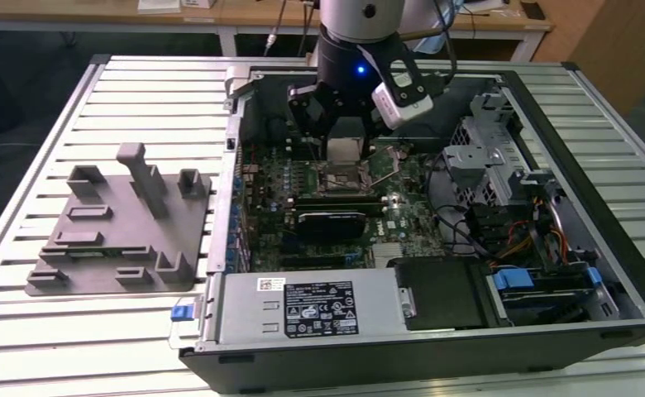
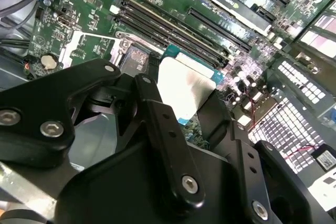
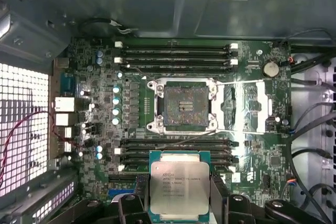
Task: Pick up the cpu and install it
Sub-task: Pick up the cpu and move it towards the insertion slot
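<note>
Exterior view: my gripper (image 1: 342, 139) hung inside the open case (image 1: 355, 368), clamped on the cpu (image 1: 345, 149). The cpu sat between the fingers, just above the socket (image 1: 345, 176). A grey fixture (image 1: 118, 227) lay on the table (image 1: 35, 331), well apart, at the exterior view's left.

Second wrist view: the cpu (image 2: 184, 90) was pinched by its edges between my two black fingers (image 2: 157, 124), silver top showing, board (image 2: 79, 35) beyond.

First wrist view: the cpu (image 3: 179, 184) was in my grip, off the board, near the socket (image 3: 184, 106) but not in it. The socket's contacts were exposed.
</note>
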### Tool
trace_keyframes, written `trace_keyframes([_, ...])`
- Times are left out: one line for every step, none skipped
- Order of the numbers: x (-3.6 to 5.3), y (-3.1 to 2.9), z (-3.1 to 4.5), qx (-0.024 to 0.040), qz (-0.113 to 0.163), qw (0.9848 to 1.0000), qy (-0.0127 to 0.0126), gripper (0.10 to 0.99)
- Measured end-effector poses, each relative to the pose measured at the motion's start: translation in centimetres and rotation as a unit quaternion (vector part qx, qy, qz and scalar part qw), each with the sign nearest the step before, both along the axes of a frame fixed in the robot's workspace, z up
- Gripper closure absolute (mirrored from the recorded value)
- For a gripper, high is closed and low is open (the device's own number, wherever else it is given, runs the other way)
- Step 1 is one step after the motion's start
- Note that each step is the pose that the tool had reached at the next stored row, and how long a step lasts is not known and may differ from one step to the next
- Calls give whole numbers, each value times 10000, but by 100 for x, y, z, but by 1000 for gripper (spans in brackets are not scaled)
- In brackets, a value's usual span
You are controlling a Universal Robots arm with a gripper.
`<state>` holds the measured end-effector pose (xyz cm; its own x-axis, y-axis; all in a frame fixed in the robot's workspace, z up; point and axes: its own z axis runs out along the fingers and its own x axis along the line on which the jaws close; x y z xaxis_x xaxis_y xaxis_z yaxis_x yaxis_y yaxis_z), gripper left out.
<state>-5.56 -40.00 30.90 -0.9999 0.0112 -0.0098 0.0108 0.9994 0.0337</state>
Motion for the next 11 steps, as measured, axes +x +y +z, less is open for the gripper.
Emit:
trace_keyframes([1,12,-8,0,0,10000,0,545])
trace_keyframes([2,25,-17,1,0,10000,0,545])
trace_keyframes([3,41,-26,1,0,10000,0,545])
trace_keyframes([4,56,-34,1,0,10000,0,545])
trace_keyframes([4,71,-40,0,0,10000,0,545])
trace_keyframes([4,88,-47,0,0,10000,0,545])
trace_keyframes([5,105,-54,0,0,10000,0,545])
trace_keyframes([6,123,-62,0,0,10000,0,545])
trace_keyframes([7,139,-71,0,0,10000,0,545])
trace_keyframes([8,156,-81,0,0,10000,0,545])
trace_keyframes([9,174,-91,0,0,10000,0,545])
